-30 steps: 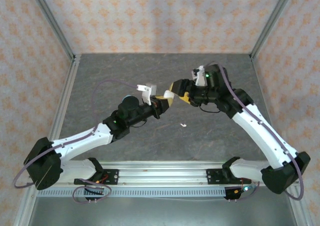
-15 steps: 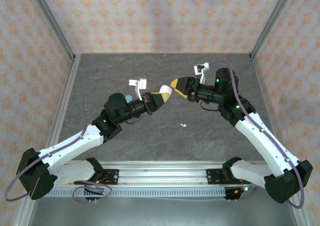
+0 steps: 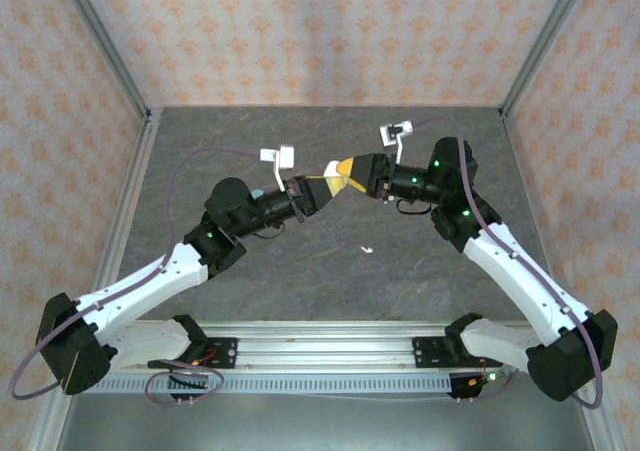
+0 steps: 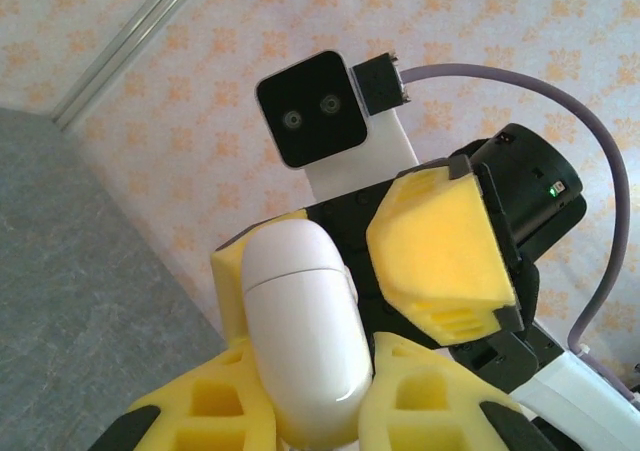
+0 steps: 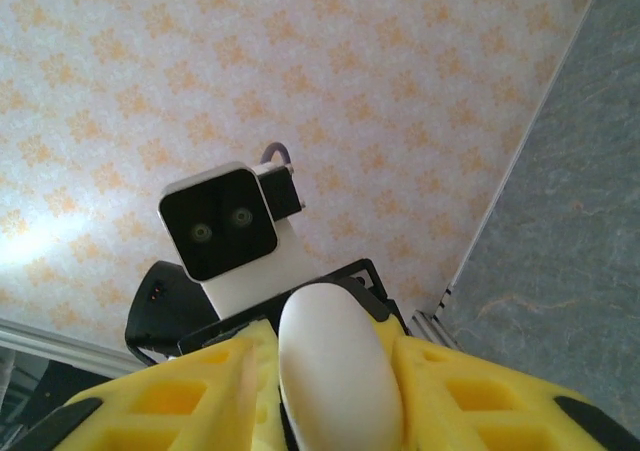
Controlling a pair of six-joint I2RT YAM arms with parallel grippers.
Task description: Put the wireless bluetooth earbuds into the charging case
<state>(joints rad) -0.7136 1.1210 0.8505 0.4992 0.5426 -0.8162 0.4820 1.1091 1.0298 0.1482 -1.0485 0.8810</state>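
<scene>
A white pebble-shaped charging case (image 3: pixel 329 179) (image 4: pixel 298 311) (image 5: pixel 337 396) hangs in mid-air over the table's middle, lid closed, its seam showing in the left wrist view. My left gripper (image 3: pixel 320 187) (image 4: pixel 308 381) is shut on its lower half. My right gripper (image 3: pixel 347 168) (image 5: pixel 330 356) comes from the opposite side, its jaws straddling the case's other end. In the left wrist view one of its yellow fingers (image 4: pixel 440 241) stands a sliver off the case. One small white earbud (image 3: pixel 367 249) lies on the grey table below.
A pale teal thing (image 3: pixel 258 195) peeks out behind my left arm. Patterned walls and metal frame posts (image 3: pixel 110 71) close the table on three sides. The arm bases sit on the rail (image 3: pixel 320 346) at the near edge.
My right gripper has risen, still nose to nose with the left one, its jaws narrowing around the case. My left arm has risen, still holding the case.
</scene>
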